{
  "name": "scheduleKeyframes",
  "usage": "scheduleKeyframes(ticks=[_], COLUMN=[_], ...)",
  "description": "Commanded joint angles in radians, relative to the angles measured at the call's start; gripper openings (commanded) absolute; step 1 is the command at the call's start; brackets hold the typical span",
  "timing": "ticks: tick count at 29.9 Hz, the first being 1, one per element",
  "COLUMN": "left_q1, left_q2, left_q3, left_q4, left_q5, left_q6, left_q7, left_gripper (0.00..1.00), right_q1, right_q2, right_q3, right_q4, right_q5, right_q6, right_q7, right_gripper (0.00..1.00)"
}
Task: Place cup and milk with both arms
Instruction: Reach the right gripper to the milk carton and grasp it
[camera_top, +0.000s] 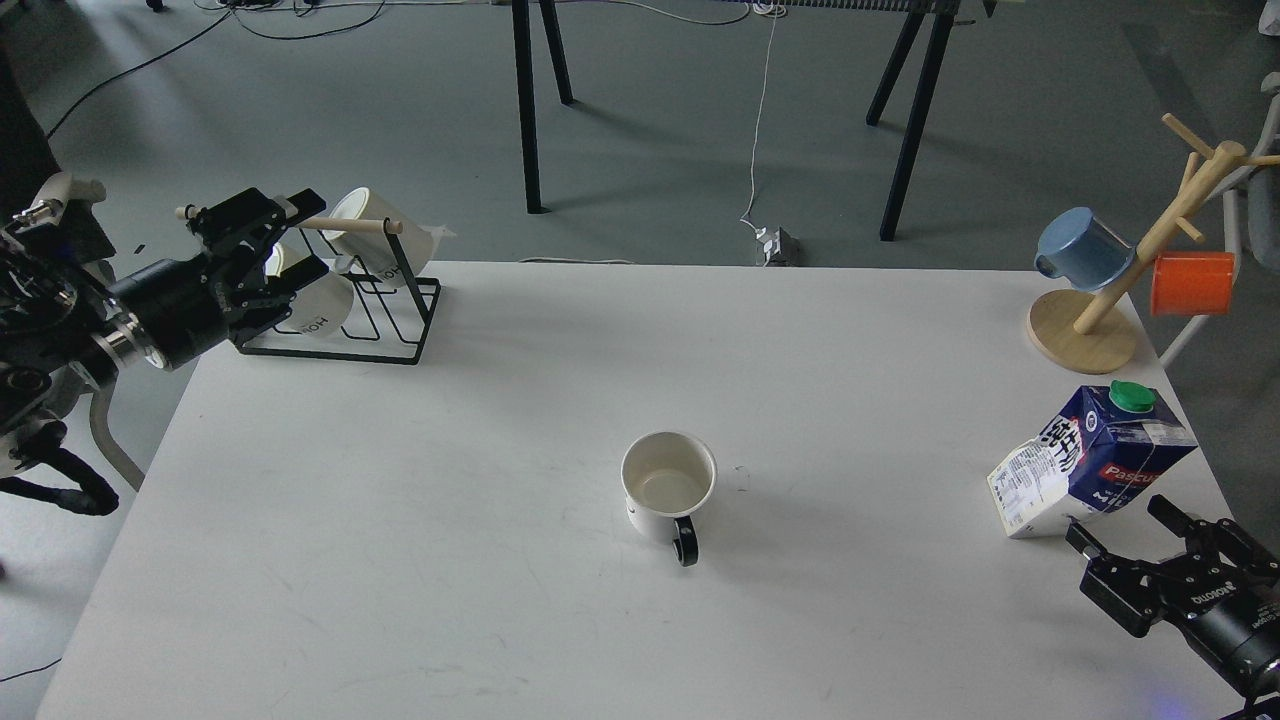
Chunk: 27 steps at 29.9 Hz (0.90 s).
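Note:
A white cup (668, 487) with a black handle stands upright in the middle of the white table (450, 560), handle toward me. A blue and white milk carton (1090, 465) with a green cap stands tilted near the table's right edge. My right gripper (1120, 522) is open and empty, just in front of the carton's base and apart from it. My left gripper (300, 235) is open and empty at the table's far left, in front of the wire rack.
A black wire rack (405, 335) with a wooden bar holds white mugs (375, 235) at the back left. A wooden mug tree (1085, 335) with a blue cup (1082, 248) and an orange cup (1192, 283) stands at the back right.

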Motion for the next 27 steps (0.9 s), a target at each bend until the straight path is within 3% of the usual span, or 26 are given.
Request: scheduleKeyframes(ticks=[1,21,23,26,27], left_q1=[0.014,0.036,0.036,0.042,0.043], left_q2=[0.0,0.0,0.0,0.001,0.0], left_q3=[0.0,0.0,0.0,0.0,0.0], left_q4=[0.0,0.0,0.0,0.0,0.0], left_q5=[-0.001,-0.001,-0.001,0.001,0.001], left_q6=[0.0,0.0,0.0,0.0,0.0], left_q7=[0.0,0.0,0.0,0.0,0.0], left_gripper=[0.92,0.92,0.92,0.92,0.92], right_q1=[0.036,0.163,0.165,0.166,0.169], right_q2=[0.023,0.115,0.118,0.12,0.12], right_q3=[-0.013,0.007,0.01,0.01,0.009], right_q4=[-0.027,-0.15,-0.15,-0.145,-0.144], right_q5=[0.0,0.004,0.004,0.003,0.001], right_q6=[0.0,0.0,0.0,0.0,0.0], right_q7=[0.0,0.0,0.0,0.0,0.0], right_gripper=[0.99,0.97,0.89,0.5,0.42])
